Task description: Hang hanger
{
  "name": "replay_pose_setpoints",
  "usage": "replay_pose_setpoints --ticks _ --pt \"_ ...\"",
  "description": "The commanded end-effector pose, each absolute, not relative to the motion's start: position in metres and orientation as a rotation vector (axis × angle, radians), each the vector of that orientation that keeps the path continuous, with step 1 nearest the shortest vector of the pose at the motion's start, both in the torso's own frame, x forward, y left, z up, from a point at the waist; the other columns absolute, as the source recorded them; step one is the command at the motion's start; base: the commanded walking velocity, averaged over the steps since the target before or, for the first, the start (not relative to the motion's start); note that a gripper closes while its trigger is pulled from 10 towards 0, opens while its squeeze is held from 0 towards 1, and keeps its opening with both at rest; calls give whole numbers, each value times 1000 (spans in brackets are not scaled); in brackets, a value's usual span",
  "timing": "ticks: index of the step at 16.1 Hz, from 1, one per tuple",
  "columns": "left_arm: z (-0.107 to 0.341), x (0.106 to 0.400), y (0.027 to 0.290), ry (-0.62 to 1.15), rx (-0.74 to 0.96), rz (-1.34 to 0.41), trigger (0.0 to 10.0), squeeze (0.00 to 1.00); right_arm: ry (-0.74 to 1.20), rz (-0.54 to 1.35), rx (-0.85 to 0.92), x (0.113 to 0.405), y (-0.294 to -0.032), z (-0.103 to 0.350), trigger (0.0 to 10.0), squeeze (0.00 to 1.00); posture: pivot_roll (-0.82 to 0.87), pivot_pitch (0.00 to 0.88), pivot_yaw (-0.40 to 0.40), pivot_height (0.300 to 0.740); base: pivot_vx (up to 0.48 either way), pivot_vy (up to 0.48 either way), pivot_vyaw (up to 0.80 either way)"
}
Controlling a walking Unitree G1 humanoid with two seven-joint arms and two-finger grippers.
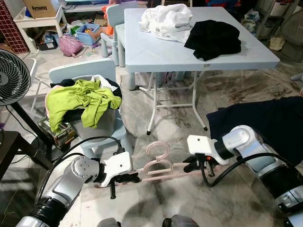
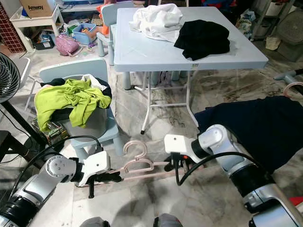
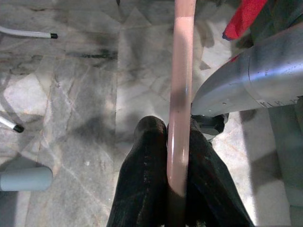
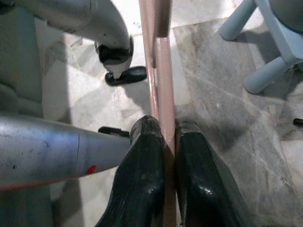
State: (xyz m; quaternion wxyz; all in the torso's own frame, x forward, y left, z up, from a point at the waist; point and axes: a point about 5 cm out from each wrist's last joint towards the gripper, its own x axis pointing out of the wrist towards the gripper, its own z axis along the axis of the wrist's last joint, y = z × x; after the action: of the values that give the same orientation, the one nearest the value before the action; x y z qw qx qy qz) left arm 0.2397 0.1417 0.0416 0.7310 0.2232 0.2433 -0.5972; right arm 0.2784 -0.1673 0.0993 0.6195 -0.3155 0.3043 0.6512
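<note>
Nearest the robot, a pink hanger [image 1: 158, 163] is held level above the marble floor [image 1: 227, 99], its hook pointing away from the robot. The left pincer [image 1: 129, 178] is clamped on one end of the hanger's bar, its 2 black fingers [image 3: 144, 184] pressed against the pink plastic. The right pincer [image 1: 190, 166] is closed on the other end in the same way, fingers [image 4: 147, 175] tight on either side of the bar. To the right lies a dark navy cloth [image 1: 265, 123]. Further off to the left, a pale blue chair [image 1: 78, 71] carries a bin heaped with a lime-green garment [image 1: 80, 101]. Beyond stands the light blue desk [image 1: 156, 52], with a white garment [image 1: 165, 20] at its far edge and a black garment [image 1: 213, 38] just beside it, touching.
</note>
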Motion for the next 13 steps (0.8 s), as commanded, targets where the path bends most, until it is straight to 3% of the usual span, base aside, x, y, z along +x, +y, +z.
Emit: replay_pose_setpoints --ticks 1,6,7,13 --pt "45 244 140 517 512 -1313 10000 0 696 1496 -782 281 -167 101 0 0 -80 14 -17 740 0 0 0" --pt "43 243 139 517 505 -1304 10000 0 689 1478 -850 281 -168 96 0 0 -78 12 -20 740 0 0 0" --pt "44 246 139 511 489 -1275 10000 1000 685 1462 -859 282 -170 95 0 0 -78 12 -20 740 0 0 0" --pt "52 263 141 409 545 -1105 10000 1000 653 1216 -1006 304 -193 89 0 0 -69 13 -8 740 0 0 0"
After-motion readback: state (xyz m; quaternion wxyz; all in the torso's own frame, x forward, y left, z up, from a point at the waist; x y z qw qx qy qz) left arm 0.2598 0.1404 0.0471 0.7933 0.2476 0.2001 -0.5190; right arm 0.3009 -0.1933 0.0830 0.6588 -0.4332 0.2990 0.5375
